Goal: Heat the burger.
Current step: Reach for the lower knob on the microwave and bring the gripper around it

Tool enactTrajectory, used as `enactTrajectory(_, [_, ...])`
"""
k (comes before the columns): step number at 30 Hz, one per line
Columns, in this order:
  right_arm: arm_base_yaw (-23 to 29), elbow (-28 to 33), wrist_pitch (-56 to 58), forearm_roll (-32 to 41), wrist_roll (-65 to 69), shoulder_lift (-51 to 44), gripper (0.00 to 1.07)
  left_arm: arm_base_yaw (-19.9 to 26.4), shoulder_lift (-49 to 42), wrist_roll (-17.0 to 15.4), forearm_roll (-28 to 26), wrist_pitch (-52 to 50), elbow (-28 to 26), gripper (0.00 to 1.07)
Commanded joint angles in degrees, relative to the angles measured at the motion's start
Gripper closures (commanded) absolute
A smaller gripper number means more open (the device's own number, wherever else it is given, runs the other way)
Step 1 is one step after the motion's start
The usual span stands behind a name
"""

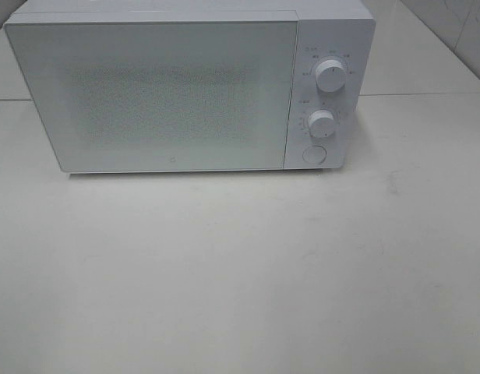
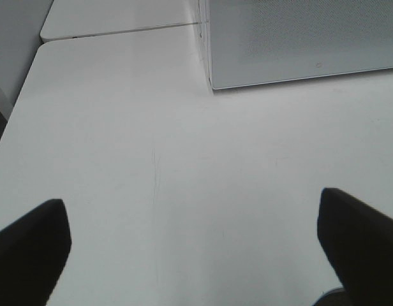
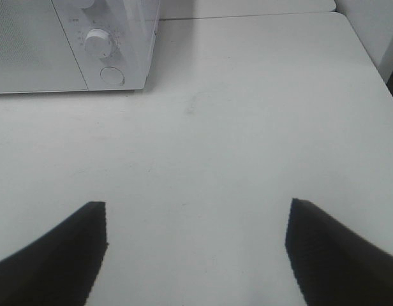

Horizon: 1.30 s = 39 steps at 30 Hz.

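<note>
- The left gripper (image 2: 191, 201) has its jaws spread wide with nothing between them. Its two dark fingers (image 2: 30, 245) hang over bare table (image 2: 184, 159).
- The right gripper (image 3: 196, 205) is also spread wide and empty above the table, facing the microwave's control end.
- The white microwave (image 1: 150, 93) fills the upper left and centre of the high view, and its door (image 1: 146, 86) is shut.
- Down its right side run the upper knob (image 1: 330, 75), the lower knob (image 1: 321, 123) and a round button (image 1: 313, 154).
- The burger appears in no view, so I cannot tell where it is.
</note>
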Motion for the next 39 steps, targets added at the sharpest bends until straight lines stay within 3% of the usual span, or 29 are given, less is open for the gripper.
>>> enactTrajectory(1, [-0.52, 0.17, -0.74, 0.06, -0.06, -1.49, 0.31, -0.29, -1.26, -0.23, 0.0, -0.8, 0.11, 0.09])
enactTrajectory(15, [-0.52, -2.12, -6.93, -0.11, -0.06, 3.32, 0.31, -0.29, -1.26, -0.23, 0.0, -0.8, 0.11, 0.09])
enactTrajectory(39, [-0.52, -2.18, -35.7, -0.11, -0.06, 30.94, 0.31, -0.29, -1.26, -0.23, 0.0, -0.8, 0.11, 0.09])
